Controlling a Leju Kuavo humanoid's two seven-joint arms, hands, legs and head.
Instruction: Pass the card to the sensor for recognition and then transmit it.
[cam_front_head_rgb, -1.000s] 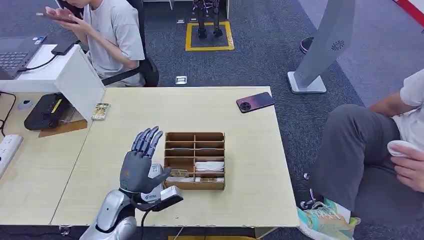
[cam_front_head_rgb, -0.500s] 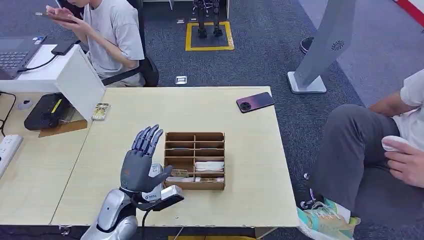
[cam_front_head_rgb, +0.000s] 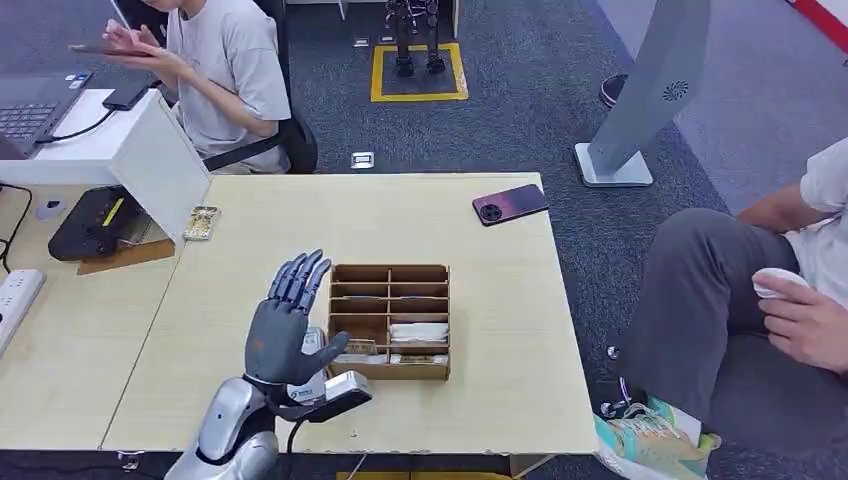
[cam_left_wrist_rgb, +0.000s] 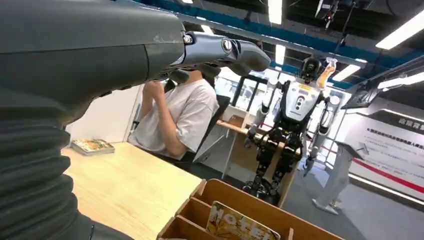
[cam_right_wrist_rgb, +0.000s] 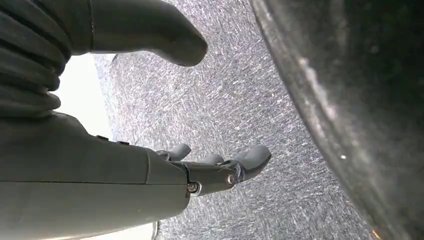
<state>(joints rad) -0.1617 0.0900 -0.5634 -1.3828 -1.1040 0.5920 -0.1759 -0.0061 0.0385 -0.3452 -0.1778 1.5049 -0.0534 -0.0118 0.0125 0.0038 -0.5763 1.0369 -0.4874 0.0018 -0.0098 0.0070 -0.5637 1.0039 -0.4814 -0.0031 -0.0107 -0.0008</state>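
Wooden organizer (cam_front_head_rgb: 390, 320) holds a patterned card (cam_left_wrist_rgb: 240, 227) beside left hand (cam_front_head_rgb: 283, 325).

One wooden organizer box (cam_front_head_rgb: 389, 321), one phone (cam_front_head_rgb: 510, 204) and one card pack (cam_front_head_rgb: 201, 222) are lying on the tabletop (cam_front_head_rgb: 300, 215); two people are sitting nearby.

Printed card (cam_front_head_rgb: 357, 347) with yellowish artwork, standing on edge in the front-left compartment of a wooden divided box (cam_front_head_rgb: 389, 272) at the middle of the counter (cam_front_head_rgb: 500, 300). From the left wrist view, visible as an upright card (cam_left_wrist_rgb: 240, 227) with bold lettering, leaning in its slot. Black sensor unit (cam_front_head_rgb: 95, 222) resting at the far left, well apart from the box.
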